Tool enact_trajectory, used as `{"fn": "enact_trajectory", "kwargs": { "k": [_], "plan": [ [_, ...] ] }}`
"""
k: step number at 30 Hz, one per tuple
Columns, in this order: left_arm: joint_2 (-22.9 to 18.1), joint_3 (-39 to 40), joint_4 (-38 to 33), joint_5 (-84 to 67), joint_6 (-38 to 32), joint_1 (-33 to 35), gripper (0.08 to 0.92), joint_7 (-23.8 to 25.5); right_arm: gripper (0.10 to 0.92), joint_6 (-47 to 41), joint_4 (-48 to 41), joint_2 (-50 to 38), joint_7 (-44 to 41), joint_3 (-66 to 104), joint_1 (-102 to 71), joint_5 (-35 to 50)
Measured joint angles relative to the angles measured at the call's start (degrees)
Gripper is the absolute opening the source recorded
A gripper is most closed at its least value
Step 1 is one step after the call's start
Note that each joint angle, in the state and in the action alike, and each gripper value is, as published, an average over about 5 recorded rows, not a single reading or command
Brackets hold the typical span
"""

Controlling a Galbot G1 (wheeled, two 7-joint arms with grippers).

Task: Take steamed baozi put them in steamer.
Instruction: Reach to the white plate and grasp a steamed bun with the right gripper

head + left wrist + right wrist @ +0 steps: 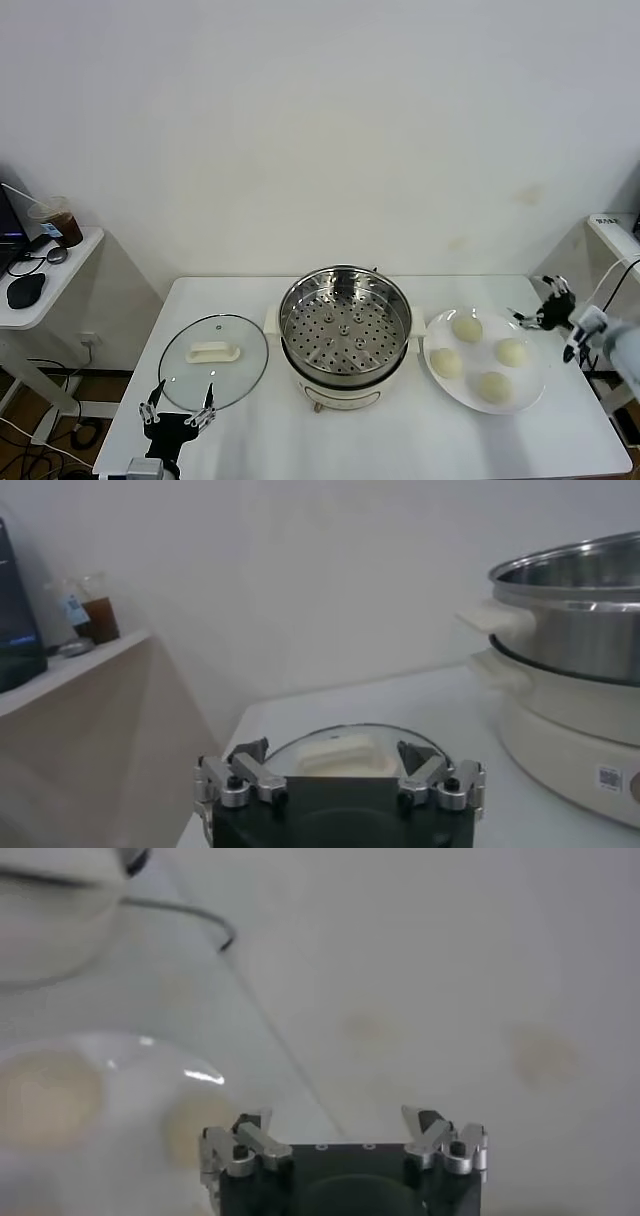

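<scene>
The steamer (345, 325) stands at table centre, its steel basket bare; the glass lid (213, 361) lies flat at its nine o'clock, presumably set off so the basket is open for loading; the white plate (530, 395) sits at its three o'clock with all four steamed baozi (467, 327) on it, so none is moved yet. The right gripper (537, 302) hangs at the plate's one o'clock, fingers spread and holding nothing, likely placed for a first pick; the left gripper (180, 410) waits at the lid's six o'clock, fingers likewise apart. A small sticker (607, 777) on the pot base is too blurred to read; no brand is legible.
</scene>
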Motion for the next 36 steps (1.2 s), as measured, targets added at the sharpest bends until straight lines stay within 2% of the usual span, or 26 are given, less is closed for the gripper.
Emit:
{"fn": "enact_trajectory", "kwargs": {
  "k": [9,17,25,36],
  "plan": [
    [-2.52,0.78,-0.57,1.69,-0.56,1.19,0.823,-0.77,0.823,9.69,-14.07,2.56,-15.42,-20.09,23.6,-14.34],
    [-3.8,0.8,-0.98,3.02,-1.07,2.57,0.823,-1.53,0.823,15.44,-24.41,7.77,-23.74,-30.31,33.93,-20.08],
    [-4.73,1.23,-1.96,3.92,-1.34,3.61,0.823,-1.75,0.823,18.92,-30.7,11.16,-27.51,-35.15,37.76,-22.44],
    [-5.01,1.24,-2.03,4.25,-1.33,4.05,0.823,-1.66,0.823,21.42,-37.87,16.2,-27.68,-34.7,39.02,-26.5]
  ]
}}
